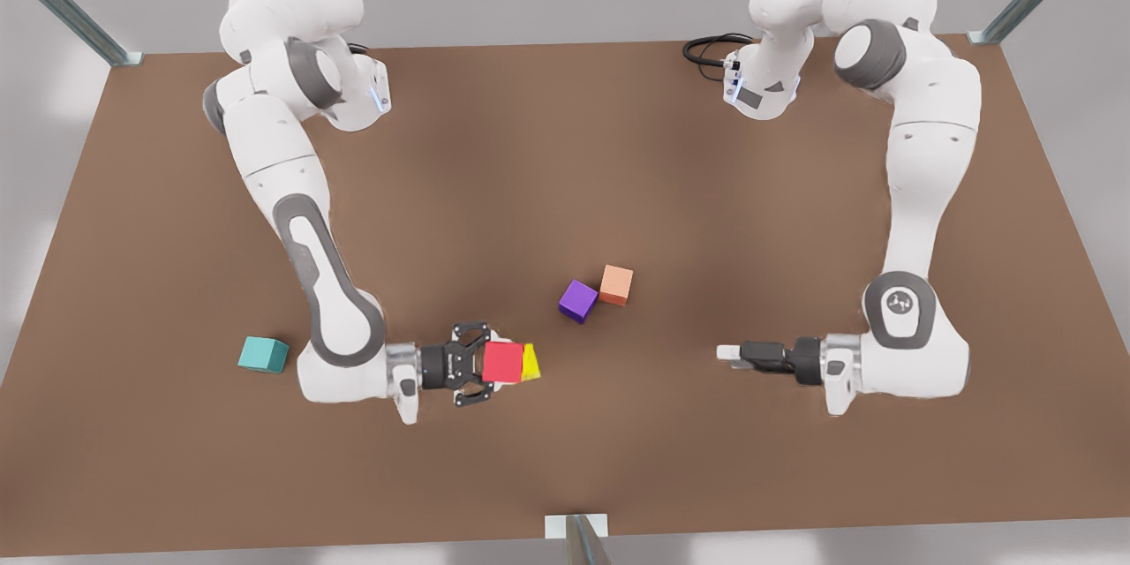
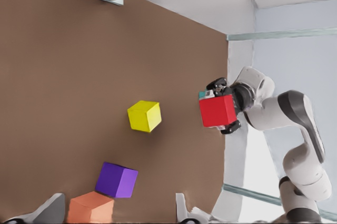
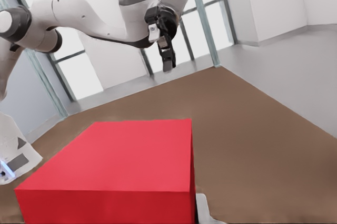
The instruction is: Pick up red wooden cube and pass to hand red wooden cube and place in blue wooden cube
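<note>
Gripping plain-faced red wooden cube [image 1: 503, 362], right gripper [image 1: 488, 363]

Right pincer [image 1: 491, 363] clamped, horizontal; left pincer [image 1: 726, 353] horizontal, facing it.

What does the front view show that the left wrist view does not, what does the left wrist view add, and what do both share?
Front view alone: the left arm seen from outside, its left gripper at the front view's right, and a black cable by its base.
Left wrist view alone: the yellow cube in full, apart from the red wooden cube; in the front view the red one overlaps it.
Both: the right gripper shut on the red wooden cube, the purple cube and the salmon-orange cube.
</note>
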You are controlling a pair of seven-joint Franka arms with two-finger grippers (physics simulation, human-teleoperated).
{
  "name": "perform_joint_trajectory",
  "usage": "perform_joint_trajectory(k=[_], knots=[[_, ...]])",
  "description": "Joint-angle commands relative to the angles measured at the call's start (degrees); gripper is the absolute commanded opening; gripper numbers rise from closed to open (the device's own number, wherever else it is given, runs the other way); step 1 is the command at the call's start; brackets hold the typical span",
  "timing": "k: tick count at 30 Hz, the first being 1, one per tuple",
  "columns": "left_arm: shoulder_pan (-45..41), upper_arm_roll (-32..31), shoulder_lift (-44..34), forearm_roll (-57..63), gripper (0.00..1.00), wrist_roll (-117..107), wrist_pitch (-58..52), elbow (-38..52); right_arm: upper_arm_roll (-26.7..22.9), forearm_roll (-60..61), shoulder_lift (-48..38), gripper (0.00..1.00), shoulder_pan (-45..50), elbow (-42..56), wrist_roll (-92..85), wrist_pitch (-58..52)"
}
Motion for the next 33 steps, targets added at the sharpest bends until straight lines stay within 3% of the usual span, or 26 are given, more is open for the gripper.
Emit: perform_joint_trajectory(k=[1, 3, 4, 6, 7, 8, 9, 15, 22, 33], knots=[[-2.5, -2.8, -5.4, 39.8, 1.0, -10.6, -18.6, -0.2, 0.0, -29.9, -2.0, 0.38, -3.0, -0.5, 19.4, -9.2], [-0.7, -7.1, -6.9, 43.5, 1.0, -25.7, -19.1, 1.0, -0.9, -50.3, -3.9, 0.38, -3.7, 0.5, 21.2, -9.1], [0.1, -7.9, -10.1, 43.6, 1.0, -25.7, -19.3, 1.2, -5.5, -54.7, -5.0, 0.38, -3.4, 2.0, 21.0, -9.2], [0.0, -9.9, -13.4, 46.1, 1.0, -25.7, -20.2, 1.0, -6.3, -67.9, -10.9, 0.38, -3.5, 0.9, 21.0, -10.5], [-1.7, -4.2, -19.1, 44.6, 1.0, -21.0, -19.5, -4.1, -7.3, -71.4, -12.3, 0.38, -3.7, 0.6, 21.2, -12.3], [-20.6, 21.4, -32.8, 35.7, 1.0, -13.2, -9.4, -20.9, -11.3, -71.7, -12.4, 0.37, -3.7, 0.5, 21.2, -13.2], [-22.7, 24.0, -37.7, 32.5, 1.0, -19.0, -5.3, -27.2, -15.0, -71.7, -12.3, 0.37, -3.6, 0.0, 21.3, -13.3], [-22.9, 23.2, -35.1, 32.7, 1.0, -21.8, -8.2, -24.2, -17.2, -78.1, -10.9, 0.37, -3.5, -1.9, 37.3, -14.3], [-22.4, 23.3, -35.2, 32.5, 1.0, -21.5, -11.3, -23.4, -17.2, -77.6, -15.6, 0.37, -4.3, -13.5, 40.2, -5.2], [-21.8, 23.4, -35.0, 31.4, 1.0, -21.4, -11.1, -23.1, -17.2, -77.4, -15.4, 0.37, -6.9, -17.6, 40.5, -2.8]])
